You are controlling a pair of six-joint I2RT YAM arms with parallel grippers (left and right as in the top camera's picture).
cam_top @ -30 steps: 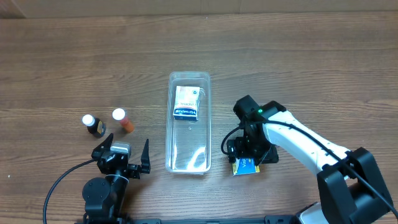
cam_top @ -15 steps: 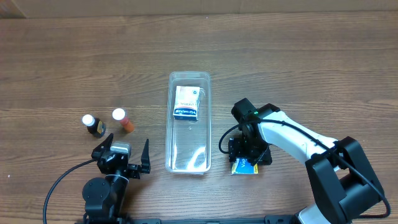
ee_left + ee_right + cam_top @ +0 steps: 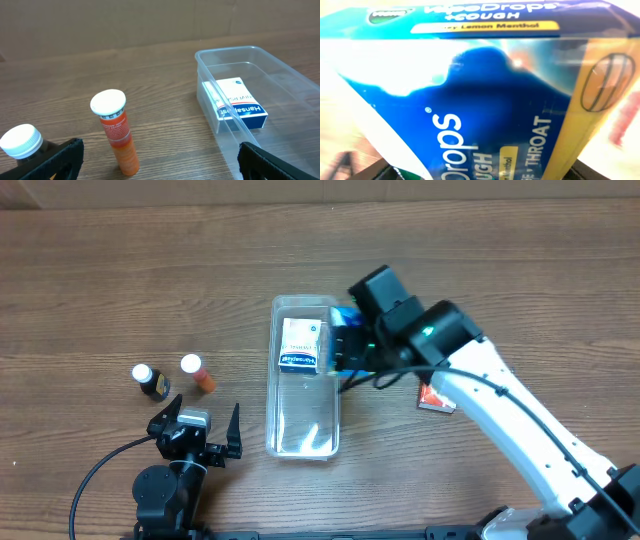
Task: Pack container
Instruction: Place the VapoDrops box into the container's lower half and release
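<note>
The clear container (image 3: 303,420) lies lengthwise in the middle of the table, with a white and blue box (image 3: 300,345) in its far half. My right gripper (image 3: 342,345) is shut on a blue cough-drops box (image 3: 347,316) and holds it in the air over the container's right rim, near the far end. In the right wrist view that box (image 3: 485,100) fills the frame and hides the fingers almost wholly. My left gripper (image 3: 198,436) rests open at the table's front left. The container (image 3: 260,65) and its box (image 3: 235,102) also show in the left wrist view.
An orange tube with a white cap (image 3: 198,372) (image 3: 116,131) and a dark bottle with a white cap (image 3: 150,380) (image 3: 20,142) stand left of the container, just beyond my left gripper. A small red box (image 3: 436,399) lies on the table at the right, under my right arm.
My right gripper closed on the blue box at the front right, lifted it and carried it back and left to the container's rim. The red box came into view. The left arm stayed still.
</note>
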